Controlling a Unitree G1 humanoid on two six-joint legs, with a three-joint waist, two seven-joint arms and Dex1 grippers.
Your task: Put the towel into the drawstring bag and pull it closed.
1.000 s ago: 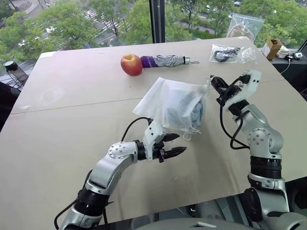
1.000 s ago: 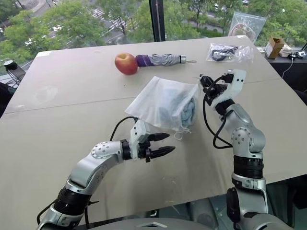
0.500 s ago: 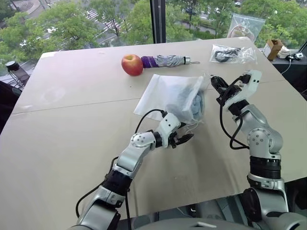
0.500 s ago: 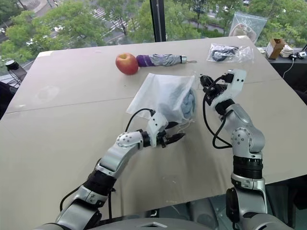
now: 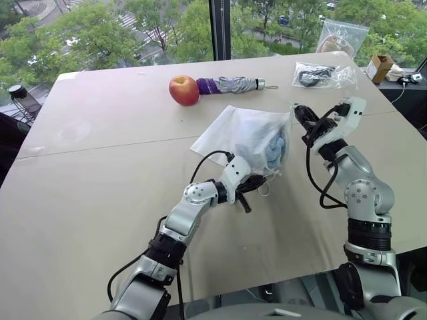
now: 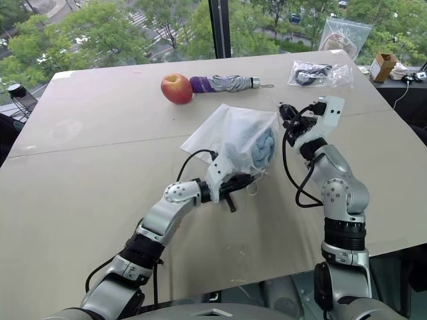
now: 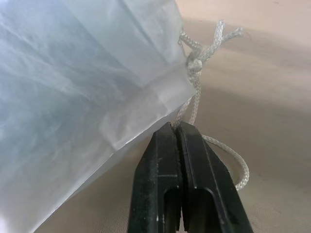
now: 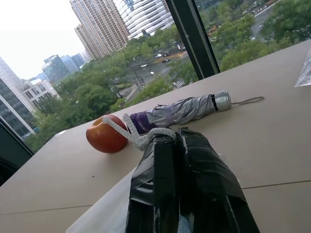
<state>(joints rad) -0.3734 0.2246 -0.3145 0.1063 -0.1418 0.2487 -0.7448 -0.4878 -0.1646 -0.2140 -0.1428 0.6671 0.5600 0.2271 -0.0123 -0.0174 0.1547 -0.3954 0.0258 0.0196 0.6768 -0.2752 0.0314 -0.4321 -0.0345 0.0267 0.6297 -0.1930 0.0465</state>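
White drawstring bag [image 5: 248, 137] cords pinched by both tools.

I see a broad beige counter [image 5: 100, 173] set against a tall window [image 5: 133, 27] with a dark upright frame [image 5: 219, 27], daylight pouring in over green treetops and distant towers [image 8: 102, 24] outside

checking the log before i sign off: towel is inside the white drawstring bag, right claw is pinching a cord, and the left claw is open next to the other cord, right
Not quite: the left claw is shut on the cord at the drawstring bag's corner, as the left wrist view shows. The rest holds: the towel sits inside the bag, and the right claw pinches a cord too.
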